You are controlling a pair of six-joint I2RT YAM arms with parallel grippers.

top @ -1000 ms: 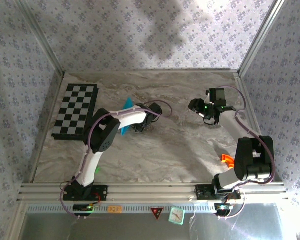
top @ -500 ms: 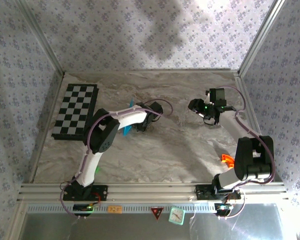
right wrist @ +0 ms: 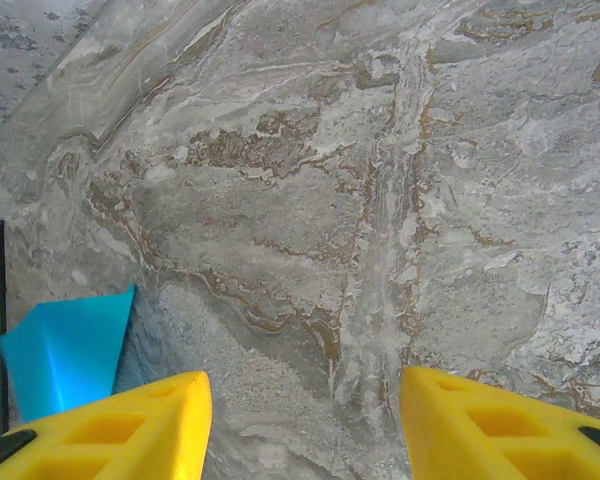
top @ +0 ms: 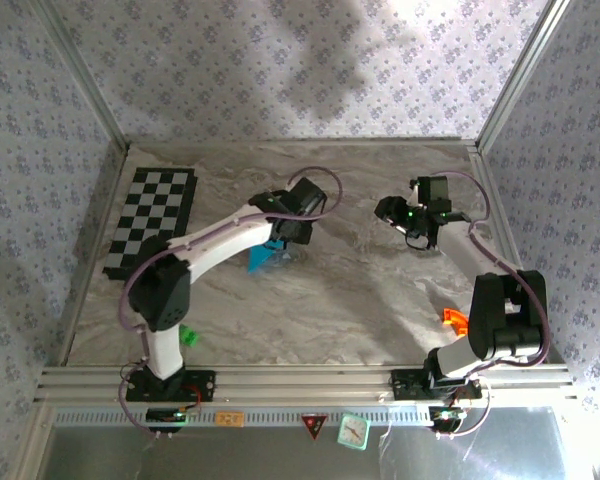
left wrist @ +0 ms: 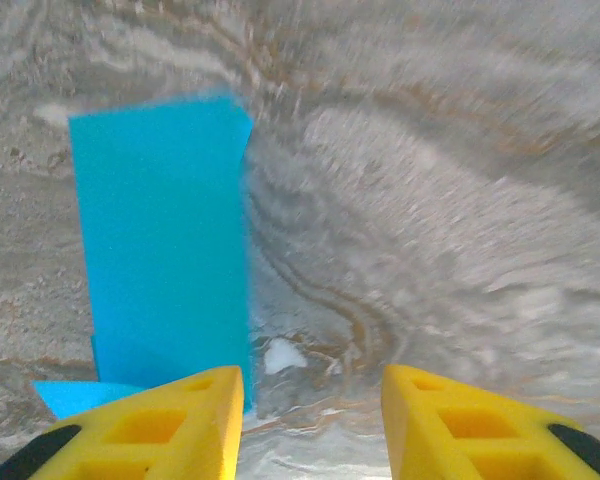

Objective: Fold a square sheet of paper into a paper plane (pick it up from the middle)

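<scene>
The square sheet of paper (top: 264, 256) is a folded, bright cyan shape lying on the marble table near the middle. In the left wrist view the paper (left wrist: 165, 250) is a long narrow strip left of the jaws, its near end beside the left finger. My left gripper (left wrist: 313, 385) is open over bare marble, nothing between its yellow fingers. From above, the left gripper (top: 285, 232) hovers just right of and behind the paper. My right gripper (top: 400, 222) is open and empty further right, with the paper (right wrist: 70, 350) showing at its lower left.
A black-and-white checkerboard mat (top: 150, 220) lies at the far left. A small green block (top: 188, 336) sits near the left arm's base. An orange object (top: 453, 320) rests beside the right arm's base. Patterned walls and metal posts enclose the table.
My left gripper has opened and let go of the paper. The left arm has swung up and back, so the paper now lies uncovered to its near left. The right arm stayed still.
</scene>
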